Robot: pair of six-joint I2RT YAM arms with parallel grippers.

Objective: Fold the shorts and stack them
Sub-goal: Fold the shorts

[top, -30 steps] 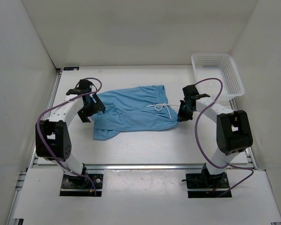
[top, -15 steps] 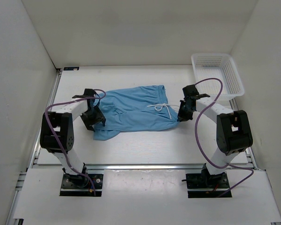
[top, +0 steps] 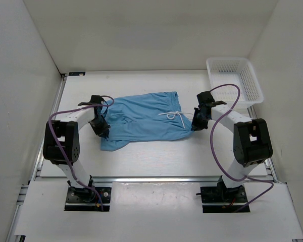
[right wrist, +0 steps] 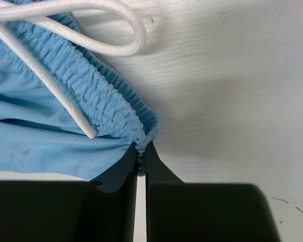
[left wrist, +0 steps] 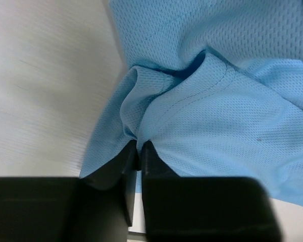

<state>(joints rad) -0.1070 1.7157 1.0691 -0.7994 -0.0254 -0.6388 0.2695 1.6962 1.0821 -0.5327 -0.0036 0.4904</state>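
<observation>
The left claw [left wrist: 139, 146] is pinched on a bunched fold of leg hem. The right claw [right wrist: 141, 145] is pinched on the near corner of the elastic waistband, by the white drawstring [top: 171, 115]. Between them the shorts [top: 146, 118] lie on the desk [top: 156, 159], long axis left to right, legs left, waist right. Both arms reach forward, elbows bent outward. A white mesh basket [top: 253, 83] sits far right.
</observation>
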